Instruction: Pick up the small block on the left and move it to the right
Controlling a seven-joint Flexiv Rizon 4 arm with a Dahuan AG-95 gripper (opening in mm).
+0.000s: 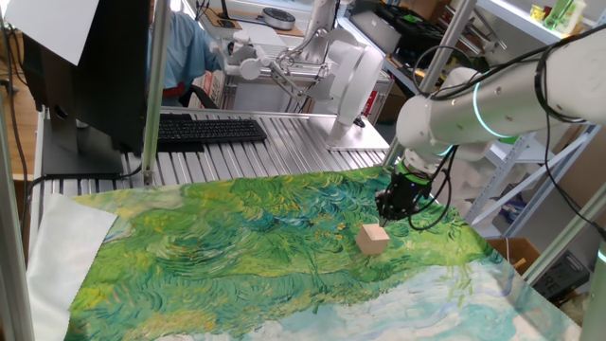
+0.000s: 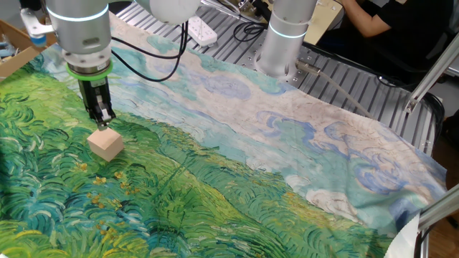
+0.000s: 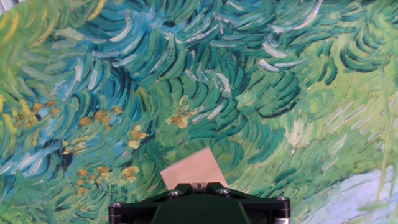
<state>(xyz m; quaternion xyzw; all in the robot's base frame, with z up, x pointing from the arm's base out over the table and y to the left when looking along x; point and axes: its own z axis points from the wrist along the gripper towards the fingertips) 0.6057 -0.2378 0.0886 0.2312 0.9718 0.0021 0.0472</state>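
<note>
My gripper (image 2: 105, 119) hangs just above the small block (image 2: 106, 143), and I judge that's to line up a grasp. The wooden cube sits free on the painted cloth (image 2: 237, 172), nothing holding it. Fingers look close together and empty, though I can't tell their exact gap. No containers on the cloth.

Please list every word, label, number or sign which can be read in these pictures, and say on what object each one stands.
No text can be read in any view.
The small block is plain wood, with no marks.
The painted cloth shows only brush strokes, no letters.
The keyboard keys are too small to read.
</note>
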